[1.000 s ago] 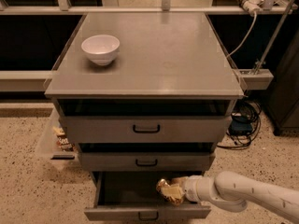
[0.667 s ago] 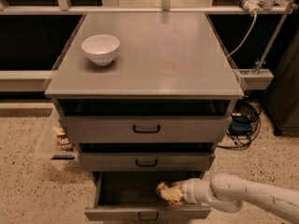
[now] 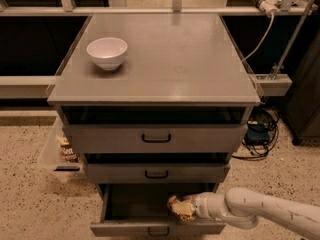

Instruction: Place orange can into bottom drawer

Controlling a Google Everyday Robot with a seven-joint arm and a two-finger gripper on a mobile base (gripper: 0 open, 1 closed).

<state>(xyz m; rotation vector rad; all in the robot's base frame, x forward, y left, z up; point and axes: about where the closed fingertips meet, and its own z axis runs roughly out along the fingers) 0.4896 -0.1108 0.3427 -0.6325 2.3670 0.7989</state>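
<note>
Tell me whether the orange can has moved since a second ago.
Yes, slightly: the orange can, at the gripper inside the bottom drawer, has dropped a little, farther below the middle drawer's handle.

Counter: we see a flat grey counter (image 3: 200, 69) across the upper middle of the frame, topping a cabinet of three drawers.
On the counter: we find one white bowl (image 3: 107, 52), upright, toward the upper left corner of the top.
Floor: a pale speckled floor (image 3: 30, 209) at the lower left and right of the frame carries the cabinet.
Floor, left: a clear bin (image 3: 52, 154) with small packets stands just beside the cabinet.
Floor, right: we make out dark cables (image 3: 260, 134) lying near the cabinet's right side.
Pincer: the pincer (image 3: 189, 208) sits at the lower middle, over the open bottom drawer (image 3: 135, 204), with the orange can (image 3: 180, 207) at its tip.
</note>
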